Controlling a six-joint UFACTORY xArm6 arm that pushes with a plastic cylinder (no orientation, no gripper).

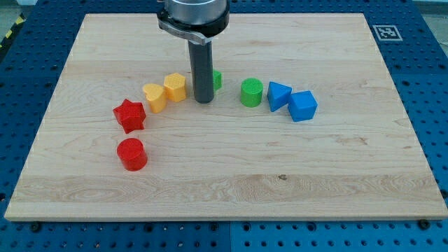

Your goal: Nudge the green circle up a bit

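The green circle (251,92) stands upright a little right of the board's middle. My tip (203,101) rests on the board to its left, about one block's width away, not touching it. A second green block (216,80) is mostly hidden behind the rod; its shape cannot be made out. A blue triangle-like block (278,95) sits just right of the green circle, and a blue cube-like block (303,106) sits right of that.
Two yellow blocks (175,87) (155,96) lie left of my tip. A red star (129,115) and a red circle (131,154) lie further left and lower. The wooden board (224,196) sits on a blue perforated table.
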